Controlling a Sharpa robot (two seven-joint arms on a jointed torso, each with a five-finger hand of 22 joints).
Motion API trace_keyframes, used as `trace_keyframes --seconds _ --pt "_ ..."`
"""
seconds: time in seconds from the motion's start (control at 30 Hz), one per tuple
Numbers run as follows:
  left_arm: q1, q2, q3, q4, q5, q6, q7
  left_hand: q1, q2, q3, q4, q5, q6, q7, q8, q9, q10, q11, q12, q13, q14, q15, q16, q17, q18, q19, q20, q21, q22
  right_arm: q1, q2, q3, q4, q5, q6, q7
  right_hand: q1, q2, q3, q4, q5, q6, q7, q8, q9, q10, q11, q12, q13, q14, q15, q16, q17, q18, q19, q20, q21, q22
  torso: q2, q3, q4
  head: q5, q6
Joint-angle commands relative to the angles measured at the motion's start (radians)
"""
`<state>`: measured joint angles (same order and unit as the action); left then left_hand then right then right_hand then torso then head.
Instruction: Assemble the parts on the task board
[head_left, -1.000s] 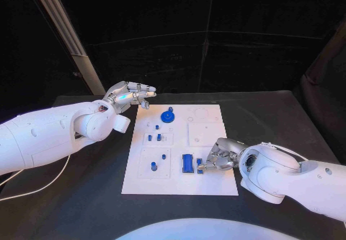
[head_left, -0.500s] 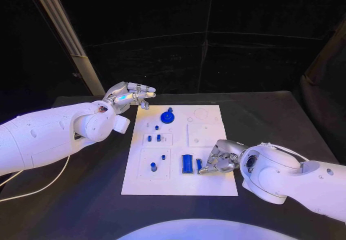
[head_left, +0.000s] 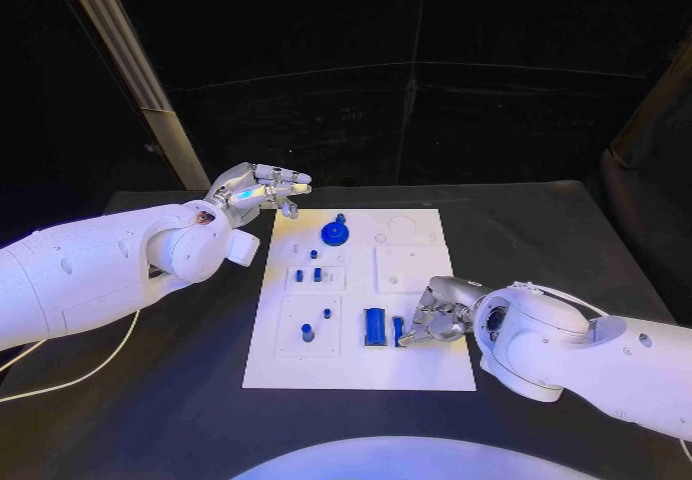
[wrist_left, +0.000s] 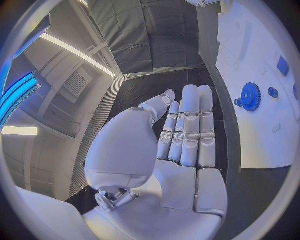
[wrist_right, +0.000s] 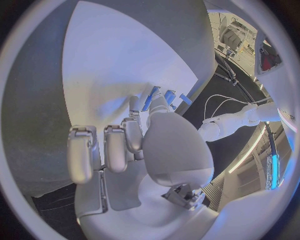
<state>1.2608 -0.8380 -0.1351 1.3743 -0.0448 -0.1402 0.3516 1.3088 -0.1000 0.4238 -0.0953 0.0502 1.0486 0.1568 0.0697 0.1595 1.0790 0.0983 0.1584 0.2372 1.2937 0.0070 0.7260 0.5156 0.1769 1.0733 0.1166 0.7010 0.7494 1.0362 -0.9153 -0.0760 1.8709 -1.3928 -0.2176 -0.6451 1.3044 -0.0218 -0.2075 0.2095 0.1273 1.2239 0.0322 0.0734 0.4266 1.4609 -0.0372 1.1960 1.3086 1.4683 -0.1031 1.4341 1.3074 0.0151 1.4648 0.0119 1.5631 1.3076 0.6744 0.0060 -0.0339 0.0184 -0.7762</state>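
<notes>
While your right hand (head_left: 440, 320) sits low over the near right part of the task board (head_left: 411, 375), its fingers (head_left: 421, 328) curl down right beside a small upright blue part (head_left: 398, 331), touching or nearly touching it; you cannot tell from the head view whether they actually grip it, and the right wrist view shows the fingers (wrist_right: 119, 145) bent toward the white plate with blue pieces (wrist_right: 153, 97) just past their tips. A longer blue block (head_left: 375, 326) stands just left of that small part. Your left hand (head_left: 260, 189) hangs off the board's far left corner, above the bench (head_left: 548, 230), holding nothing, its fingers (wrist_left: 187, 125) extended side by side with the thumb apart. A blue gear (head_left: 335, 234) lies on the far part of the board, well apart from both hands, and you see it to the right of the left fingers in the left wrist view (wrist_left: 251, 96). More small blue pegs (head_left: 307, 331) stand on the board's left half.
</notes>
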Motion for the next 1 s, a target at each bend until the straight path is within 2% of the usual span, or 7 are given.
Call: trace_keyframes --seconds 0.03,0.33,0.47,0.6,0.73,0.8,1.0 --pt "0.001 0.0 0.001 0.002 0.003 0.01 0.004 -0.004 0.009 -0.002 -0.005 0.001 -0.003 0.001 -0.003 -0.002 -0.005 -0.001 0.004 -0.002 -0.001 0.004 -0.005 -0.002 0.006 0.01 0.0 -0.005 -0.002 0.001 0.0 0.0 0.002 -0.019 0.001 0.002 0.001 0.001 -0.005 -0.005 0.0 0.002 0.003 -0.005 0.001 0.002 -0.001 -0.003 -0.004 0.059 0.002 -0.007 0.06 -0.012 0.099 -0.001 -0.003 0.253 -0.001 0.0005 0.0004 -0.001 0.001" --pt "0.001 0.001 0.001 0.0 0.003 0.009 0.006 -0.004 0.009 -0.002 -0.005 0.001 -0.003 0.001 -0.003 -0.002 -0.006 -0.001 0.004 -0.002 -0.001 0.004 -0.005 -0.002 0.006 0.01 0.0 -0.006 -0.002 0.002 -0.07 0.001 0.036 0.146 -0.018 0.211 -0.046 -0.063 -0.018 0.022 -0.011 -0.046 0.015 -0.011 -0.006 -0.013 0.009 -0.036 -0.024 0.051 0.009 -0.032 0.029 -0.002 0.081 0.005 -0.034 0.225 -0.004 -0.0011 0.0007 -0.009 0.017" --pt "0.001 0.004 0.001 -0.002 0.008 0.008 0.012 -0.011 0.006 -0.006 -0.003 0.0 -0.004 0.0 -0.003 -0.002 -0.007 0.0 0.005 -0.002 -0.012 0.006 -0.014 -0.006 0.005 0.004 0.001 -0.013 -0.006 0.022 -0.103 0.001 0.007 0.337 -0.054 0.404 0.0 -0.045 0.011 0.002 -0.009 -0.099 0.031 -0.01 -0.015 -0.112 0.025 -0.283 -0.191 0.005 0.023 -0.153 -0.111 0.042 -0.012 0.017 -0.189 0.087 -0.012 -0.0055 0.0022 -0.019 0.032" --pt "0.0 0.011 0.0 -0.008 0.038 0.009 0.022 -0.022 0.003 -0.015 0.0 0.001 -0.006 0.0 -0.003 -0.004 -0.015 0.005 0.006 -0.007 -0.093 0.018 -0.093 -0.042 0.003 -0.05 0.01 -0.072 -0.037 0.053 -0.098 0.001 -0.076 0.6 -0.088 0.605 0.088 -0.002 0.03 -0.047 0.051 -0.147 0.066 -0.01 -0.026 -0.357 0.064 -0.722 -0.496 -0.234 0.065 -0.689 -0.61 0.154 -0.366 0.051 -0.781 -0.392 -0.026 -0.0111 0.0024 -0.03 0.06" --pt "-0.001 0.022 -0.005 -0.027 0.062 0.02 0.037 -0.037 0.006 -0.026 0.011 0.006 -0.013 -0.004 -0.004 -0.007 -0.027 0.016 -0.002 -0.024 -0.198 0.046 -0.23 -0.109 -0.006 -0.141 0.031 -0.178 -0.098 0.071 -0.063 0.002 -0.185 0.834 -0.075 0.771 0.171 0.019 0.041 -0.089 0.07 -0.224 0.12 -0.008 -0.068 -0.467 0.142 -0.944 -0.702 -0.444 0.158 -0.984 -0.768 0.128 -0.546 0.12 -1.039 -0.558 -0.044 -0.017 0.0009 -0.04 0.088" --pt "-0.002 0.031 -0.012 -0.045 0.086 0.021 0.049 -0.038 0.013 -0.029 0.015 0.006 -0.021 -0.006 -0.005 -0.011 -0.034 0.022 -0.01 -0.04 -0.25 0.067 -0.313 -0.148 -0.013 -0.194 0.047 -0.246 -0.14 0.078 -0.03 0.003 -0.256 0.935 -0.056 0.848 0.195 0.035 0.046 -0.112 0.064 -0.257 0.119 -0.003 -0.101 -0.476 0.16 -1.023 -0.801 -0.485 0.199 -1.095 -0.853 0.13 -0.587 0.141 -1.138 -0.633 -0.056 -0.0192 -0.0033 -0.04 0.101" --pt "-0.009 0.07 -0.021 -0.113 0.146 0.006 0.085 -0.035 0.023 -0.044 0.02 0.001 -0.048 -0.008 -0.005 -0.031 -0.044 0.027 -0.025 -0.097 -0.316 0.099 -0.485 -0.238 -0.011 -0.294 0.087 -0.403 -0.256 0.088 0.093 0.029 -0.47 1.078 -0.015 0.983 0.166 0.078 0.025 -0.183 0.036 -0.245 0.124 -0.01 -0.2 -0.408 0.163 -1.134 -1.043 -0.407 0.211 -1.268 -1.044 0.157 -0.558 0.19 -1.313 -0.795 -0.073 -0.0184 -0.0154 -0.041 0.145"
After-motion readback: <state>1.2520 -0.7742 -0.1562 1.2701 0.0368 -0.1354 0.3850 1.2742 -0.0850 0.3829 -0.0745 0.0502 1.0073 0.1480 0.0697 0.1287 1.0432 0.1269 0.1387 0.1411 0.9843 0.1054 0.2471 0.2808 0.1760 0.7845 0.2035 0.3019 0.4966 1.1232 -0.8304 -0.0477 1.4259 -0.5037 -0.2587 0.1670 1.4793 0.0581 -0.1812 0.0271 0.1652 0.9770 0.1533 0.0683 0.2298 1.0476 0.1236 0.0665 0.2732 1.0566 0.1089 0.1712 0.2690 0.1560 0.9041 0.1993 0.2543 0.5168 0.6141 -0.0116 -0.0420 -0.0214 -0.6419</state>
